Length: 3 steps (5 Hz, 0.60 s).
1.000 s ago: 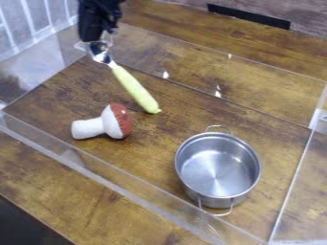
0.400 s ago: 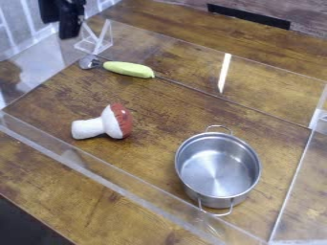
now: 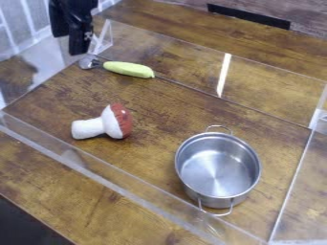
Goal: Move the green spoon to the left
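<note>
Soft even light, white glare streaks on the clear tray walls [image 3: 225, 75], low resolution, slight overall blur

A white toy mushroom with a red cap [image 3: 102, 122] lies on its side on the wooden table [image 3: 192, 67], at about nine o'clock from centre. A round steel pot [image 3: 217, 168] stands upright at five o'clock, well apart from it. Clear plastic walls [image 3: 228, 74] fence the area they sit in.
</note>
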Each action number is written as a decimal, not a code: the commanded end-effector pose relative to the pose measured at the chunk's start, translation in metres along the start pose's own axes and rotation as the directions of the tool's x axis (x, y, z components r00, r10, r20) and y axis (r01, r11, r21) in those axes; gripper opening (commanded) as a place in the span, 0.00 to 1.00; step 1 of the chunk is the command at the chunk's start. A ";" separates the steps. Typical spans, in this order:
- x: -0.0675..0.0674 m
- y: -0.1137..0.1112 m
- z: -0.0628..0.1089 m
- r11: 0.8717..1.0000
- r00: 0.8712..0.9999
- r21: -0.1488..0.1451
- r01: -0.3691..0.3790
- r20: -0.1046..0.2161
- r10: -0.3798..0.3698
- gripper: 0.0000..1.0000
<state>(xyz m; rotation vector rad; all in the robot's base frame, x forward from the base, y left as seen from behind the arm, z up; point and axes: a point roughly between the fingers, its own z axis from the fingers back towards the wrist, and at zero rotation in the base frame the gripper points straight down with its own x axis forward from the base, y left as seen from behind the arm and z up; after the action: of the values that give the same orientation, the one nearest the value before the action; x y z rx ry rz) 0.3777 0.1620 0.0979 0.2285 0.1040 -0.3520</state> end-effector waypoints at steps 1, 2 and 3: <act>-0.009 0.014 0.008 0.999 0.999 0.031 -0.011 0.052 0.009 1.00; -0.004 0.018 -0.001 0.999 0.998 0.021 0.029 0.056 -0.030 1.00; 0.000 0.023 -0.009 0.998 0.996 0.012 0.062 0.059 -0.063 1.00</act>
<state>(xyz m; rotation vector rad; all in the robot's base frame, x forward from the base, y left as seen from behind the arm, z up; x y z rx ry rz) 0.3874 0.1756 0.0651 0.1802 0.1170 -0.4438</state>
